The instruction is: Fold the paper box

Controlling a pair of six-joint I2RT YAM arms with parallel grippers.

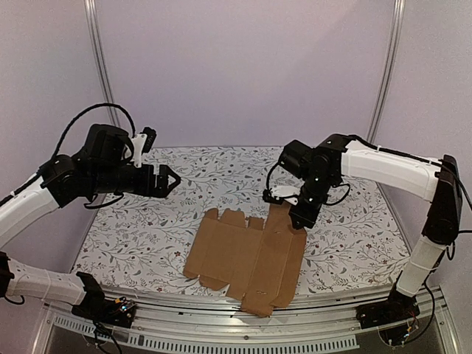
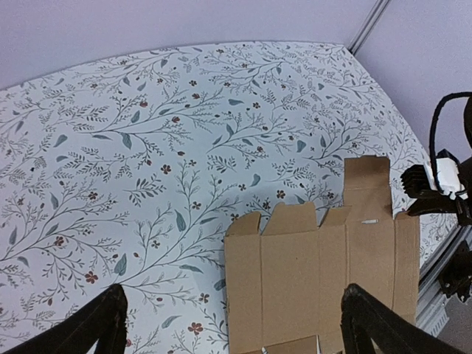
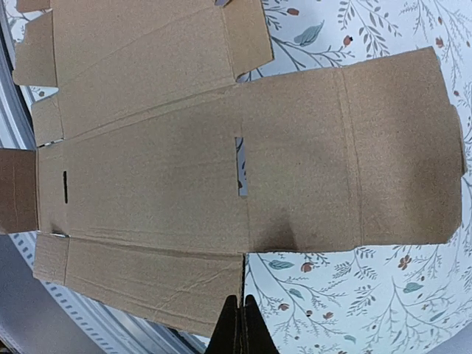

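The paper box (image 1: pixel 247 258) lies flat and unfolded on the flowered worktop (image 1: pixel 140 236), every panel and flap spread out, its near edge sticking out over the worktop's front rail. The right pincer (image 1: pixel 299 220) hangs over the box's far right corner, beside the tall flap (image 1: pixel 280 217) that sticks out from the far edge. Its own camera shows its fingers (image 3: pixel 240 328) pressed together at the edge of the narrow side panel. Whether they nip that edge or only touch it cannot be told. The left pincer (image 1: pixel 168 179) hovers well off the box's far left side, above the worktop, with its fingers (image 2: pixel 103 328) wide apart and nothing between them.

By the look of things, no crease is raised yet, so the step in hand is the first fold.

- To do it well, one pincer should press down on the broad middle panel, near the slot (image 3: pixel 240 166), so the sheet cannot slide farther over the rail.
- The other should get under an outer panel at the box's edge and swing it up along the scored line, not across it.
- A closed tip slid low under the edge is likely to lift thin card more cleanly than a pinch from above.
- The lift should be slow, since a light sheet will probably skate or bow instead of bending at the score.
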